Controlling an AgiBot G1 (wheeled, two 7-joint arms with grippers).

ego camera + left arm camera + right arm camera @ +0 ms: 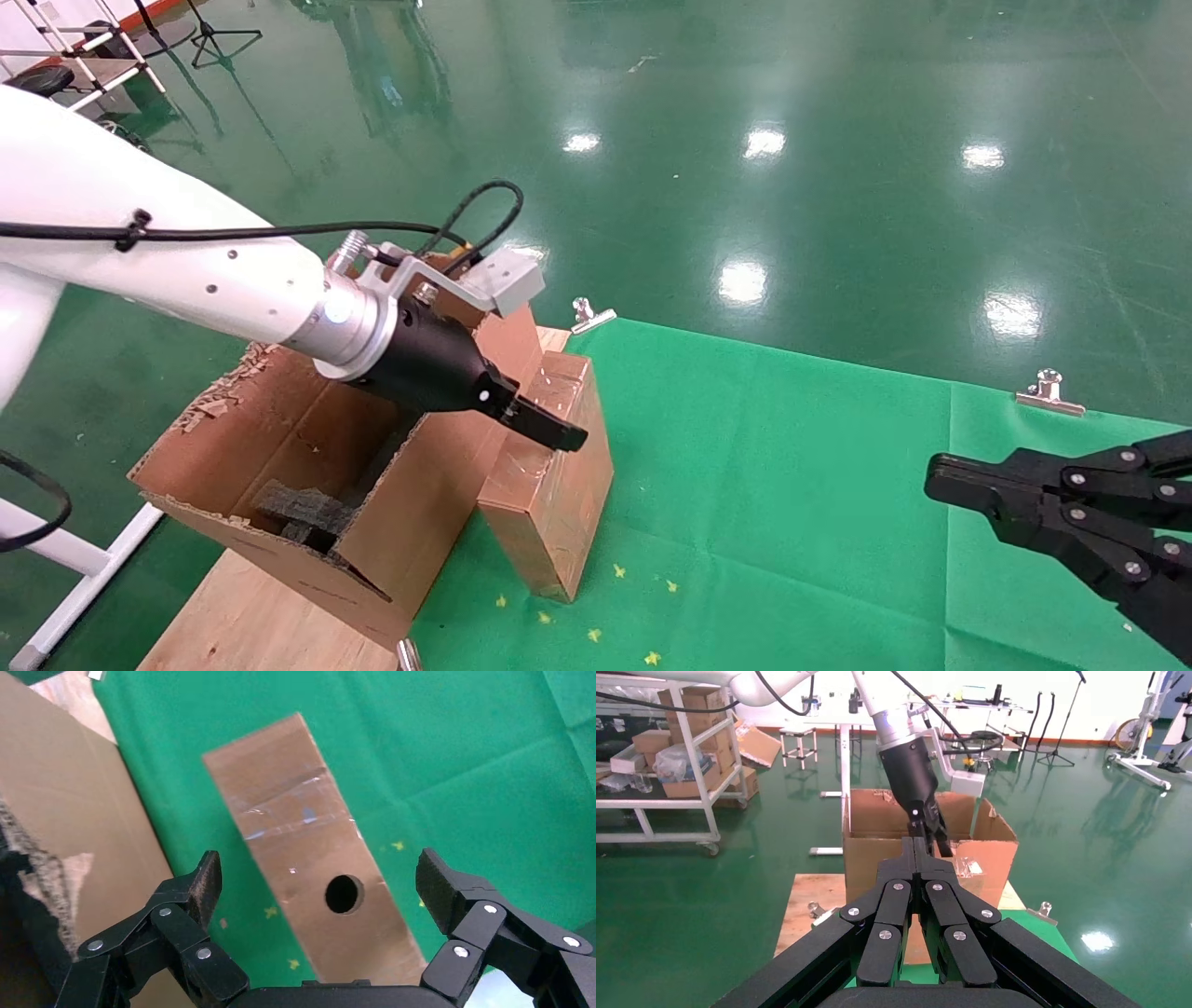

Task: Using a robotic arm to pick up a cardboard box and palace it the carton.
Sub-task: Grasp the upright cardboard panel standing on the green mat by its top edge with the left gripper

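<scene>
The small glossy taped cardboard box [559, 513] stands on the green cloth, right beside the large ragged-edged carton [270, 438] with black foam inside. My left gripper [559, 433], on the white robotic arm [186, 270], hovers just above the box's top. In the left wrist view the left gripper [320, 881] is open, its fingers on either side of the box [295, 811], whose narrow face with the round hole faces the camera. My right gripper [941, 485] is shut and empty, parked at the right over the cloth. It also shows in the right wrist view [920, 846].
The green cloth [792, 485] is held by metal clips [591, 315] [1049, 390] on a wooden board [261, 615]. Small yellow marks dot the cloth near the box. Shiny green floor lies beyond. Shelving with boxes [673, 748] stands far behind the carton [877, 832].
</scene>
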